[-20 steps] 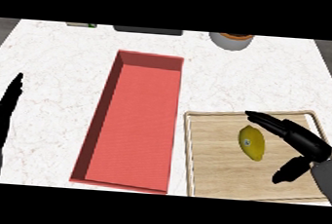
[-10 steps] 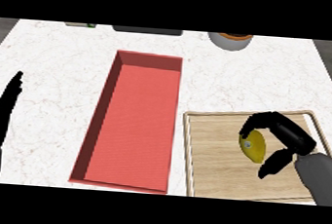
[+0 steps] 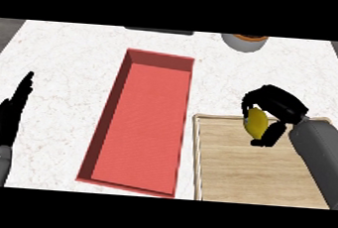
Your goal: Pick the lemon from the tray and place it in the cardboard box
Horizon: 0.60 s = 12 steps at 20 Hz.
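Since the previous frame, the right hand (image 3: 279, 101) has carried the lemon (image 3: 256, 122) from mid-tray to the far rim of the tray (image 3: 197, 152). Its fingers and thumb curl round the fruit and hide its upper end. Whether the lemon is clear of the rim cannot be told. The red box (image 3: 145, 129) lies just left of the tray. The left hand (image 3: 6, 119) rests at the view's left edge with its fingers straight, and the edge cuts off its forearm. A bowl (image 3: 244, 42) is cropped at the top.
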{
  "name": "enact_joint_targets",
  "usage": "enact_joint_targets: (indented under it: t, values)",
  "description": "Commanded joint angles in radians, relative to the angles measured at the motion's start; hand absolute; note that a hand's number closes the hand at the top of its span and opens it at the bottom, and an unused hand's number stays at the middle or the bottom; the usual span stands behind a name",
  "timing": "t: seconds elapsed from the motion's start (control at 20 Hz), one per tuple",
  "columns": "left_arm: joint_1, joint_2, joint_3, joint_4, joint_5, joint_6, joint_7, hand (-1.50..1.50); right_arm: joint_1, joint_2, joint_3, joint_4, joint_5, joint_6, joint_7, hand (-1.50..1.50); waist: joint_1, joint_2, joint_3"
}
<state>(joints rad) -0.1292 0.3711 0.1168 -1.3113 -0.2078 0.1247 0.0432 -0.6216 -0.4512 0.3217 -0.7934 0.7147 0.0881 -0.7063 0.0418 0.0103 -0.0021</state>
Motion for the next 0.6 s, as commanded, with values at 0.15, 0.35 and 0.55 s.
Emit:
enact_joint_targets:
  t: [0.15, 0.35, 0.55]
  values:
    - [-0.027, -0.016, 0.005, 0.026, -0.008, 0.007, 0.005, 0.00, -0.196, 0.036, -0.026, 0.195, 0.121, -0.173, -0.015, 1.50, -0.017, -0.002, 0.003]
    - [0.043, -0.003, 0.025, -0.026, 0.003, -0.008, -0.007, 0.00, -0.282, 0.034, -0.101, 0.205, 0.078, -0.149, -0.030, 1.50, -0.020, -0.007, 0.003]
    - [0.008, -0.003, 0.019, 0.005, -0.009, -0.009, 0.003, 0.00, -0.296, 0.054, -0.163, 0.089, -0.008, -0.176, -0.107, 1.50, -0.036, -0.010, 0.002]
